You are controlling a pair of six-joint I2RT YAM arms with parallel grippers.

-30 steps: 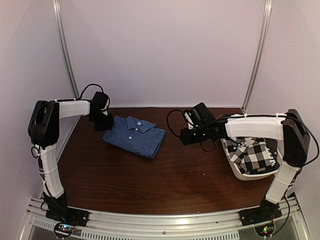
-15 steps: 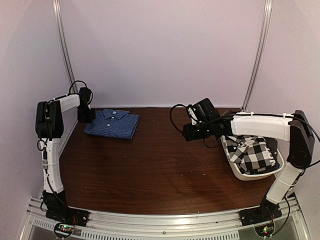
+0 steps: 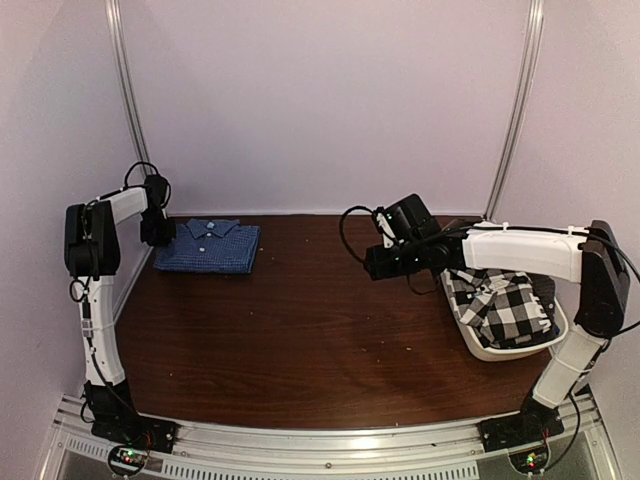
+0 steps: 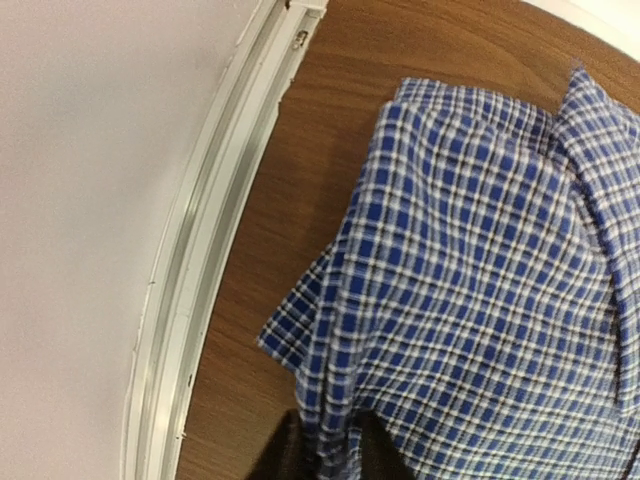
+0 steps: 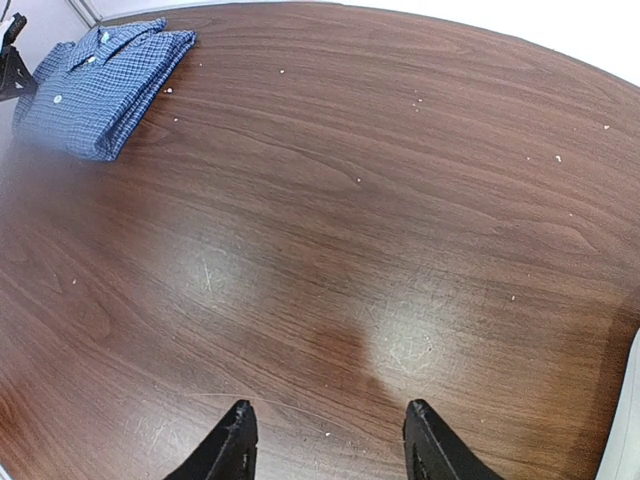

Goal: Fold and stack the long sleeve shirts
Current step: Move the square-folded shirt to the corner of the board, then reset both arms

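The blue shirt (image 3: 212, 247) lies folded in the counter's far left corner, its edge inside the left tool (image 4: 330, 432), grip impossible to tell, while the checked shirt (image 3: 500, 303) in the tub (image 3: 497, 352) at the right edge sits just right of the open, empty right tool (image 5: 328, 408), the nearer one

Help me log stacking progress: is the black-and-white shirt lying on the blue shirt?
No, the black-and-white shirt sits in the white tub, apart from the blue shirt.
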